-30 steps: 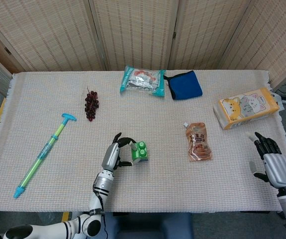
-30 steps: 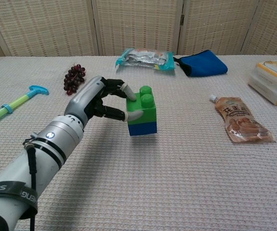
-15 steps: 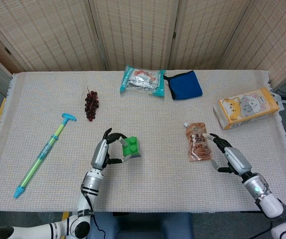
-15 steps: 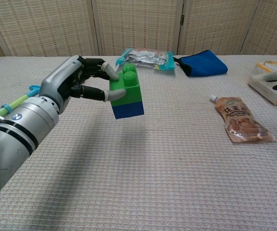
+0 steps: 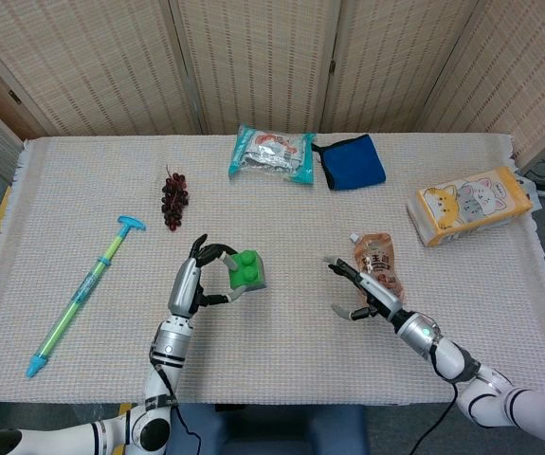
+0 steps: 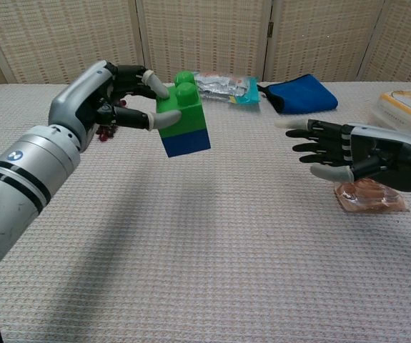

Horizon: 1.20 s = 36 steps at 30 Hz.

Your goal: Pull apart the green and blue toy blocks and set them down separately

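1. Since the earlier frames, the joined blocks have been lifted higher off the table by the left hand (image 6: 109,93), and the right hand (image 6: 348,151) has been brought in from the table's right edge to a spot facing them.

2. The green block (image 6: 179,102) is pinched between the thumb and fingertips of the left hand, with the blue block (image 6: 186,141) attached beneath it and hanging clear of the table (image 6: 212,271), above the front-left part of the cloth.

3. The right hand is held open, fingers spread and pointed toward the blocks; nothing is held in it and a clear gap to the blocks remains.

4. The separation is judged not yet begun: both blocks are joined and only one hand is on them.

5. A slip is the likely fault: the pair is held by a light pinch on the green block alone, so a pull on the blue block could drag the whole pair out of the left fingers.

6. A skewed grasp by the right hand could twist the blocks instead of parting them, and a sudden release could send one block onto the brown pouch (image 5: 378,268) lying just beside the right hand.

7. Print is seen on the brown pouch and on the snack packet (image 5: 272,154) at the table's far edge, and cartoon cats on the orange pack (image 5: 469,205) near the far-right corner, but no writing can be read
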Tool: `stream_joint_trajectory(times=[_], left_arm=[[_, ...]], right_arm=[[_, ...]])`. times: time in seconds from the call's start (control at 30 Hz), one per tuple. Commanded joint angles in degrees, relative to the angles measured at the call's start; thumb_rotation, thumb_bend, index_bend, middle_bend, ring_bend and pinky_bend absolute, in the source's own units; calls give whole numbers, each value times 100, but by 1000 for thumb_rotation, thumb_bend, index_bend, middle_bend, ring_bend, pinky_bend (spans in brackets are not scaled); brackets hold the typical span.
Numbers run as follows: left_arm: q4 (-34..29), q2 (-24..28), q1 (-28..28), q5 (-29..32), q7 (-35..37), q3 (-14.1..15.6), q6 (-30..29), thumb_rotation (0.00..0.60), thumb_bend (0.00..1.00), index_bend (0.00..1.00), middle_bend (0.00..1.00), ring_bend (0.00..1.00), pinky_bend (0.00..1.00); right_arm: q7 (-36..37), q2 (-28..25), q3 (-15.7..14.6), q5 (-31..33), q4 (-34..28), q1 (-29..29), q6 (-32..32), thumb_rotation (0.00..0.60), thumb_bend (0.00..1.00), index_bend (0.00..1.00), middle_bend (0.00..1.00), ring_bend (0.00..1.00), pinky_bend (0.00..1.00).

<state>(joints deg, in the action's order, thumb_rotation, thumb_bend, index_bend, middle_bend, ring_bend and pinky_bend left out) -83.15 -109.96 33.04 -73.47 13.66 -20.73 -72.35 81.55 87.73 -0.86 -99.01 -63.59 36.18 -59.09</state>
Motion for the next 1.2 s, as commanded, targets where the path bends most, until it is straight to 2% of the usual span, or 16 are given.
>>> stream_joint_trajectory(times=[0.03, 0.27, 0.37, 0.5, 1.2], left_arm=[[-25, 21, -3, 27, 30, -6, 14, 600, 414, 575, 809, 291, 0], [-101, 80, 34, 89, 109, -6, 137, 600, 411, 576, 809, 291, 0], [-113, 99, 47, 108, 111, -10, 158, 600, 411, 576, 809, 291, 0], [-123, 127, 41, 122, 163, 9, 178, 600, 410, 576, 809, 291, 0], [-112, 63, 116, 29, 240, 93, 173, 600, 409, 576, 809, 291, 0]], right_arm=[[348, 232, -70, 34, 251, 238, 64, 600, 409, 0, 0, 0, 0], [893, 496, 22, 111, 457, 588, 59, 600, 409, 0, 0, 0, 0], [1007, 536, 154, 181, 449, 799, 108, 600, 409, 0, 0, 0, 0], [1164, 547, 120, 223, 379, 940, 204, 600, 409, 0, 0, 0, 0], [1030, 857, 79, 436, 354, 1383, 435, 600, 409, 26, 0, 0, 0]])
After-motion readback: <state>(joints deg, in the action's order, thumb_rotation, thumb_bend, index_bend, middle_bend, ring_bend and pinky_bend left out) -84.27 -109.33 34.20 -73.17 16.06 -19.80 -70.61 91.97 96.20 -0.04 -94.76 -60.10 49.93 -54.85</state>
